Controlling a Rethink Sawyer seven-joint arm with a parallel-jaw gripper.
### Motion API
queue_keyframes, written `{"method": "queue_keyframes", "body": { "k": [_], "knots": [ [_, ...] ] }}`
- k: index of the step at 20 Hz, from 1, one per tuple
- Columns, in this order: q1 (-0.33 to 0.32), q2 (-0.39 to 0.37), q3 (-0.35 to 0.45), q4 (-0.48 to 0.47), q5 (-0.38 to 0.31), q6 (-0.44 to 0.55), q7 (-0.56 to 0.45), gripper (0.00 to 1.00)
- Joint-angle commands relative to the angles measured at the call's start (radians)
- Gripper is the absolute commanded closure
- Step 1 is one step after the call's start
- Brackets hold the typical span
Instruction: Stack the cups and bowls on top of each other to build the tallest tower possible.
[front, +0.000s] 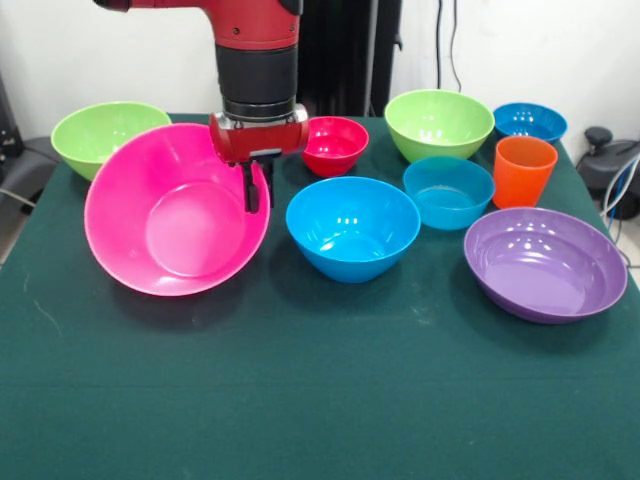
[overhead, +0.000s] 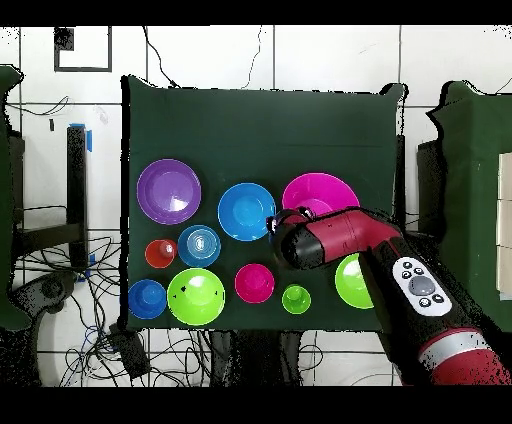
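Observation:
My gripper (front: 257, 195) is shut on the far right rim of the large pink bowl (front: 170, 215), which is tilted with its mouth toward the camera. From overhead the gripper (overhead: 283, 232) sits at the pink bowl's (overhead: 322, 190) edge. A big blue bowl (front: 352, 226) stands just right of it. A red bowl (front: 335, 145), a mid blue bowl (front: 448, 191), an orange cup (front: 523, 170), a small blue bowl (front: 529, 122), two green bowls (front: 438, 122) (front: 100, 135) and a purple bowl (front: 545, 262) stand around. A light green cup (overhead: 296, 299) shows only from overhead.
All the bowls but the pink one stand on a dark green cloth (front: 300, 400). The arm (overhead: 400, 280) covers part of one green bowl (overhead: 350, 280) in the overhead view. Cables and black stands lie off the table's sides.

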Motion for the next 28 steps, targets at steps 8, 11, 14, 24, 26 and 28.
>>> {"method": "queue_keyframes", "body": {
  "k": [8,11,14,24,26,28],
  "knots": [
    [-0.096,0.138,0.175,0.086,0.127,0.255,-0.231,1.00],
    [-0.117,0.138,0.189,0.088,0.135,0.298,-0.250,1.00],
    [-0.124,0.146,0.199,0.084,0.142,0.331,-0.261,1.00],
    [-0.188,0.169,0.248,0.091,0.179,0.452,-0.308,1.00],
    [-0.207,0.177,0.255,0.103,0.183,0.464,-0.312,1.00],
    [-0.224,0.189,0.262,0.111,0.188,0.484,-0.316,1.00]
  ]
}}
